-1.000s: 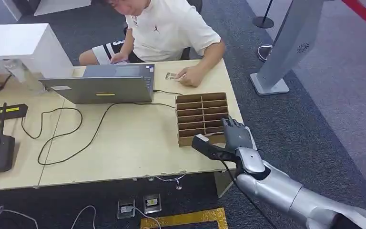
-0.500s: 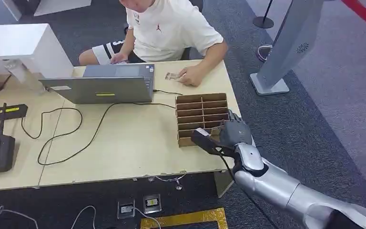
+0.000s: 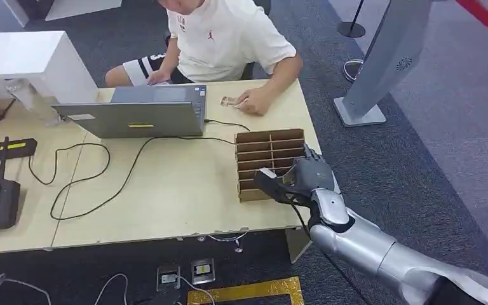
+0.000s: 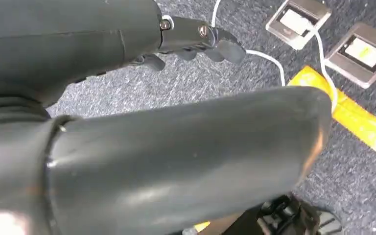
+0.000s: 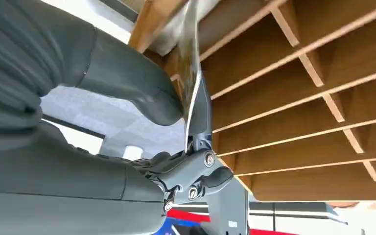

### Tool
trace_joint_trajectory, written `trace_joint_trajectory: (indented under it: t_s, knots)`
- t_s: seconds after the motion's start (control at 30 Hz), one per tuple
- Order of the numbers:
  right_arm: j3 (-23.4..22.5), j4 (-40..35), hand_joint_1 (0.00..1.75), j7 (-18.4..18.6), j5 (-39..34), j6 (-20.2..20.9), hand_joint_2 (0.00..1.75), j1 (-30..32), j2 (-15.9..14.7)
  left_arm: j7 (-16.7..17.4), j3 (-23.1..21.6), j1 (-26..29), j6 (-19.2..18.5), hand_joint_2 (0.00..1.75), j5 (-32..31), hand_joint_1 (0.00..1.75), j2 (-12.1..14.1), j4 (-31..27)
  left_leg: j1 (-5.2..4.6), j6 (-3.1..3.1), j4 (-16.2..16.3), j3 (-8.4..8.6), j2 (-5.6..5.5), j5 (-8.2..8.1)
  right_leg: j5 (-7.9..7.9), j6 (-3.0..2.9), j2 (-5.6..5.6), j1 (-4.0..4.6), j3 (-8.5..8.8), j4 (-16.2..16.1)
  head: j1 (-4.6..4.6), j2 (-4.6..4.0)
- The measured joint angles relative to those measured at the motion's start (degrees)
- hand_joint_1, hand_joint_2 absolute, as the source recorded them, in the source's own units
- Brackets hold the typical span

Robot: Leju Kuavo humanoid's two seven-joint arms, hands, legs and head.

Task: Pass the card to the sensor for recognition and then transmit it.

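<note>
The pale wooden table (image 3: 165, 190) carries a brown cardboard divider box (image 3: 268, 147) of narrow slots near its right edge. The right hand (image 3: 305, 178) sits over the box's near corner, thumb and fingers (image 5: 127, 78) pinching a thin, glossy card (image 5: 193, 73) edge-on above the slots; it has edged forward since a second ago. The left hand (image 4: 196, 41) hangs over grey carpet, open and holding nothing.

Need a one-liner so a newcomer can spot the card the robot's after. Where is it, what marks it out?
On the light wooden table, go to the brown compartment box near its right edge, in front of the seated person. The right hand hovers at the box's near corner, pinching the card between thumb and fingers. It is thin and pale, seen edge-on against the wooden dividers.
</note>
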Motion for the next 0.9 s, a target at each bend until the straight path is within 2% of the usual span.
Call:
trace_joint_trajectory:
  t_s: [0.43,0.7,0.9]
  knots:
    - [0.0,0.8,1.75,0.4,-0.2,-0.6,1.75,0.0,0.0,0.0,0.0,0.2,0.0,0.0,0.5,0.0,-0.2,0.0,0.0,0.0,0.0,0.01,0.01,0.0,0.0,0.0,0.01,0.0,0.01,0.0,0.0,0.0]
    - [-0.3,0.6,1.75,2.5,-0.2,-4.7,1.75,-1.2,-0.6,0.0,0.2,1.7,0.0,0.0,0.0,0.0,-2.2,0.0,-0.01,0.0,0.0,0.01,0.03,0.0,0.0,0.01,0.02,-0.01,0.0,0.0,0.02,0.0]
    - [-1.9,-1.5,1.75,3.0,0.4,-5.6,1.75,-4.5,-2.2,0.0,-0.5,0.0,0.0,0.0,0.0,0.0,-1.2,0.0,0.0,-0.02,0.0,0.06,0.03,0.03,0.03,-0.02,0.02,0.0,0.0,0.0,-0.02,0.0]
